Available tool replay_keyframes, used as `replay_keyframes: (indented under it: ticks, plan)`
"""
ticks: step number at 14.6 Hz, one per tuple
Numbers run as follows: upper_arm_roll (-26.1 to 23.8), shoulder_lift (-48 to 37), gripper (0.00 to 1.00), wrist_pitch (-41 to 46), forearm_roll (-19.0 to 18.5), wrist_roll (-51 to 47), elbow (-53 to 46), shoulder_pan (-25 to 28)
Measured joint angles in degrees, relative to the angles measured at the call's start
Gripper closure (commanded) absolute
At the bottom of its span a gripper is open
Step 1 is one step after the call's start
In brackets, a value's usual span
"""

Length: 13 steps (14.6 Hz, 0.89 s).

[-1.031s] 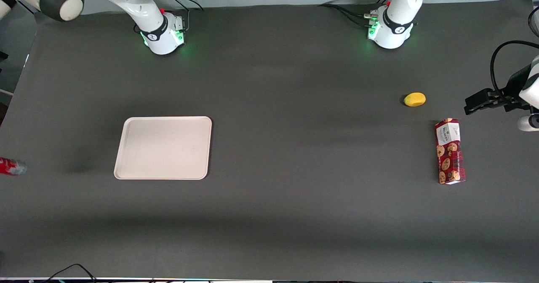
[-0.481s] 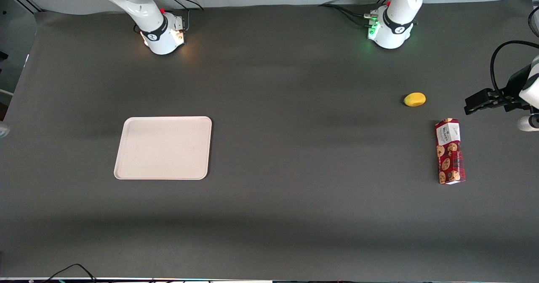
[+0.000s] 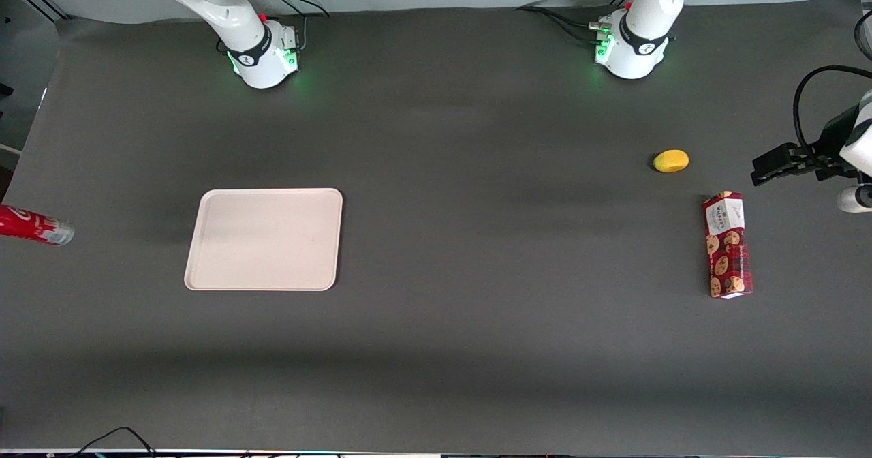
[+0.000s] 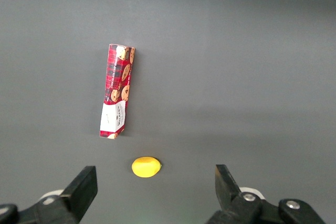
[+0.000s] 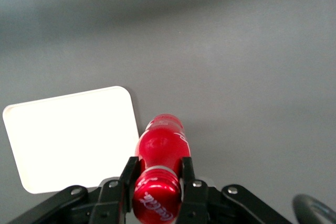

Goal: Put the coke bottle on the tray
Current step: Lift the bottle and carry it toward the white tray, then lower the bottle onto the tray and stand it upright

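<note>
One slim red coke bottle [image 3: 34, 224] with white script and a silvery base hangs clear of the table at the working arm's end, clamped between the gripper [image 5: 156, 182] jaws. It is upright, so it may stand once released on the large flat cream tray [image 3: 264, 238], which holds nothing. Toward the parked arm's end lie a small yellow lemon-like object [image 3: 671, 161] and a red cookie box [image 3: 727, 244].

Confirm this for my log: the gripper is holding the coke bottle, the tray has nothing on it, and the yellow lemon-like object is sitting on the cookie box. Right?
Not quite. The yellow object lies on the table, apart from the cookie box, as the front view shows. The rest holds: the gripper is shut on the coke bottle, and the tray holds nothing.
</note>
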<state>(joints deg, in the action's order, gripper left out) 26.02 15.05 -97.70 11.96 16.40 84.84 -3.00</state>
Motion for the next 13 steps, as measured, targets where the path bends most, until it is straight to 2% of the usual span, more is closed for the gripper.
replay_keyframes:
  ticks: [4,7,10,13]
  plan:
    - [-9.37,-8.69,1.0,-15.15,-4.09,-12.83,18.71,0.19]
    - [-15.25,-12.72,1.0,-27.15,-5.24,-21.92,32.87,0.38]
    - [-19.25,-13.0,1.0,-34.64,-5.38,-27.25,40.04,0.62]
    - [-20.27,-12.36,1.0,-35.45,-5.39,-27.55,41.93,0.63]
